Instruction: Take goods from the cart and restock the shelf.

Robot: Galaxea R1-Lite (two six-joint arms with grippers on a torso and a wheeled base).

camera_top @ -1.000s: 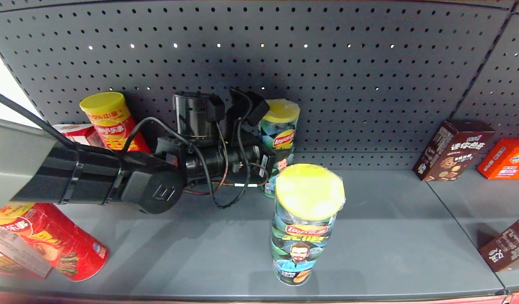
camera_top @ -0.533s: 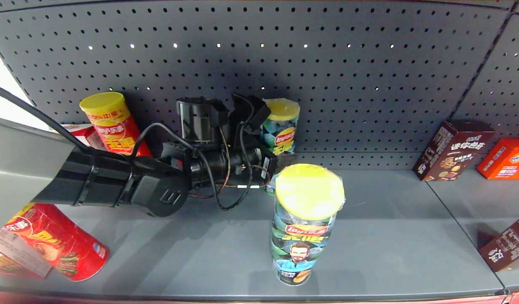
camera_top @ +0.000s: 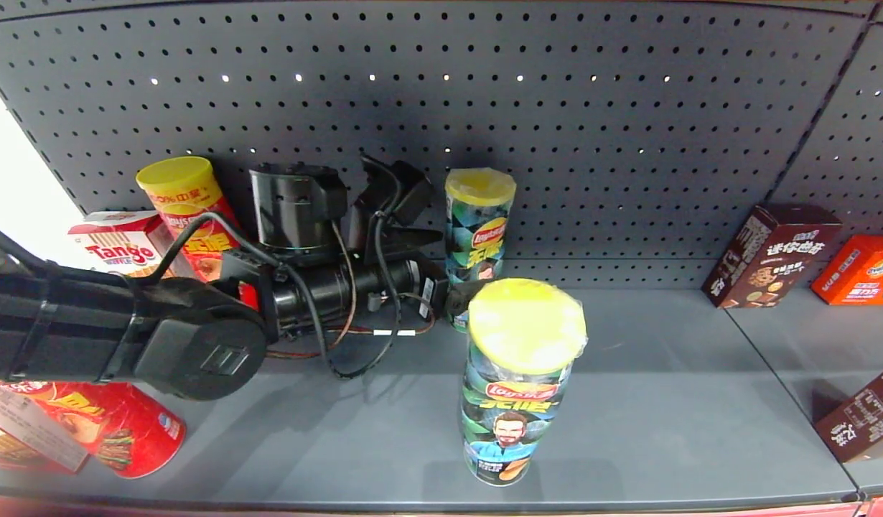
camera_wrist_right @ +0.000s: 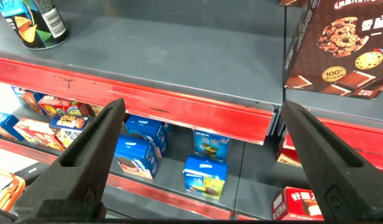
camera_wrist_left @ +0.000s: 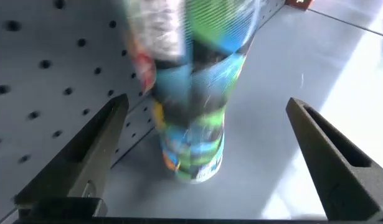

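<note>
A green chips can [camera_top: 479, 226] with a yellow lid stands upright at the back of the grey shelf [camera_top: 664, 402], against the pegboard. My left gripper [camera_top: 452, 264] is open just left of it, its fingers apart from the can. In the left wrist view the same can [camera_wrist_left: 194, 124] stands ahead of the open left gripper [camera_wrist_left: 207, 104], between the lines of its fingers. A second green can [camera_top: 520, 380] stands upright near the shelf's front edge. My right gripper [camera_wrist_right: 203, 104] is open and holds nothing, below and in front of the shelf's red front rail [camera_wrist_right: 179, 106].
A yellow can [camera_top: 187, 201] and a wafer box [camera_top: 122, 240] stand at the back left. A red can [camera_top: 104, 424] stands at the front left. Brown boxes [camera_top: 768, 255] and an orange box [camera_top: 861, 269] sit at the right. Blue boxes [camera_wrist_right: 138, 149] fill a lower shelf.
My left arm has drawn back to the left, away from the back green can. The can now stands free and upright against the pegboard. The front can has not moved.
</note>
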